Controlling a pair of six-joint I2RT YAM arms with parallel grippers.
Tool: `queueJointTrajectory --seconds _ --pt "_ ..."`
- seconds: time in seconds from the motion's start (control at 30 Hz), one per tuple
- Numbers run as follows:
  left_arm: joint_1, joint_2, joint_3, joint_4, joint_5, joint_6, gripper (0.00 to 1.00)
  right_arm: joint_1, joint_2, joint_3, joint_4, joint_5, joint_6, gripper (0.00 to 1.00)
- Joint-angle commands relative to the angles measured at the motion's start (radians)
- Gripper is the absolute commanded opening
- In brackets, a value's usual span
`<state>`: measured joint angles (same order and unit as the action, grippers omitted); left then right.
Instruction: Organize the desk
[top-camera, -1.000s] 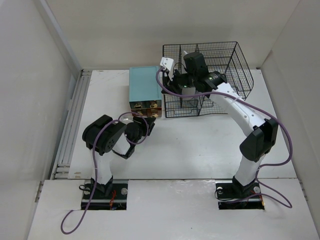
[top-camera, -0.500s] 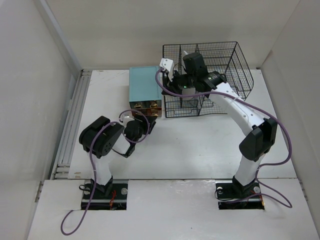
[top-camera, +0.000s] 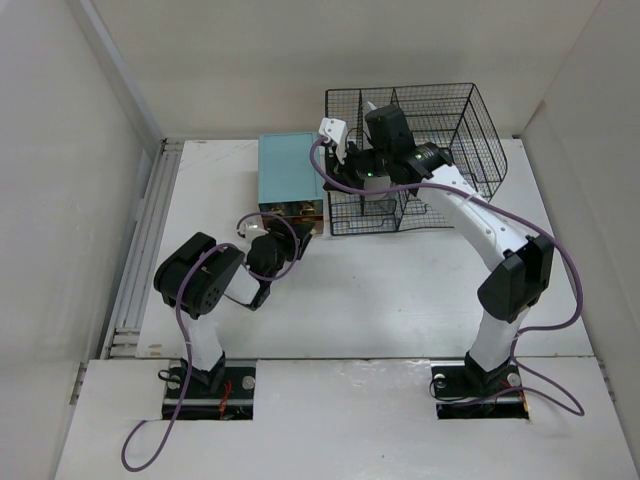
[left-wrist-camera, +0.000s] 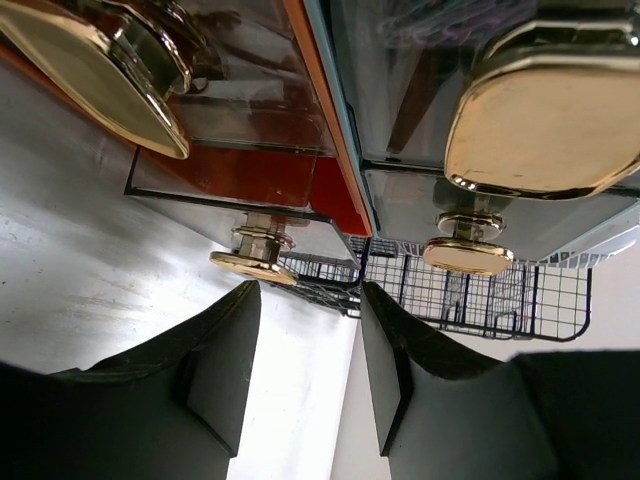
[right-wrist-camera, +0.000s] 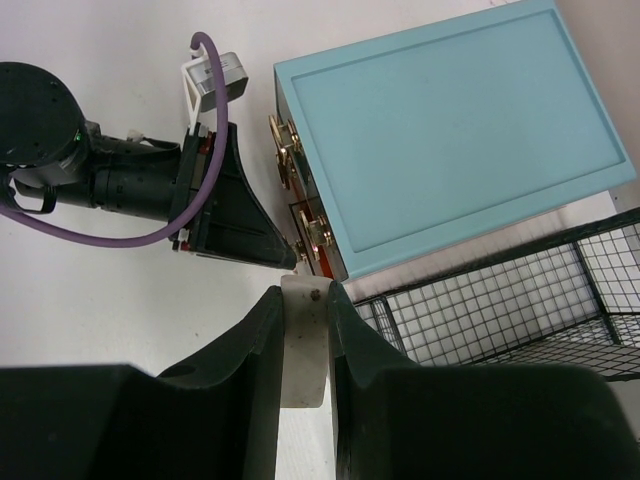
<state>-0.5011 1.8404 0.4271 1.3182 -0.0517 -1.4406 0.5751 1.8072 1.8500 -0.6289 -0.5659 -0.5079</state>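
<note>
The white desk (top-camera: 400, 290) carries a teal drawer box (top-camera: 288, 172) and a black wire-mesh rack (top-camera: 440, 130). My left gripper (top-camera: 285, 240) is open and empty, low at the box's front. In the left wrist view its fingers (left-wrist-camera: 225, 370) sit just short of a gold knob (left-wrist-camera: 253, 265) on an orange-fronted drawer; a second knob (left-wrist-camera: 468, 255) is to the right. My right gripper (right-wrist-camera: 303, 300) hovers above the rack's left edge (top-camera: 362, 185), shut on a small flat white piece (right-wrist-camera: 303, 345).
A metal rail (top-camera: 140, 250) runs along the desk's left edge. White walls enclose the back and both sides. The rack (right-wrist-camera: 500, 300) stands right beside the teal box (right-wrist-camera: 440, 130). The left gripper (right-wrist-camera: 250, 240) shows below the right one.
My left gripper has moved a little further toward the front of the drawer box. The right arm has stayed in place with the white piece.
</note>
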Motion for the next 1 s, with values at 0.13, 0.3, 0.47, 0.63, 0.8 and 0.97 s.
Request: queueJointTrajectory --seconds 0.13,0.3,0.47,0.63,0.8,0.97 --pt "0.009 -0.015 -0.008 0.552 0.01 -0.001 0.42 -0.009 0.0 0.031 0.008 -0.026 -0.011 0.0" --pt "0.009 -0.015 -0.017 0.526 0.01 -0.001 0.43 -0.009 0.0 0.031 0.008 -0.035 -0.011 0.0" --pt "0.009 -0.004 -0.017 0.506 0.001 -0.001 0.46 -0.009 0.0 0.031 0.008 -0.035 -0.011 0.0" --pt "0.009 0.029 -0.008 0.506 0.001 -0.001 0.46 -0.009 0.0 0.031 0.008 -0.035 -0.011 0.0" --pt "0.009 0.049 0.001 0.506 -0.008 -0.001 0.46 -0.009 0.0 0.031 0.008 -0.035 -0.011 0.0" --pt "0.018 0.059 0.01 0.506 -0.017 0.019 0.46 -0.009 0.0 0.031 0.008 -0.035 -0.011 0.0"
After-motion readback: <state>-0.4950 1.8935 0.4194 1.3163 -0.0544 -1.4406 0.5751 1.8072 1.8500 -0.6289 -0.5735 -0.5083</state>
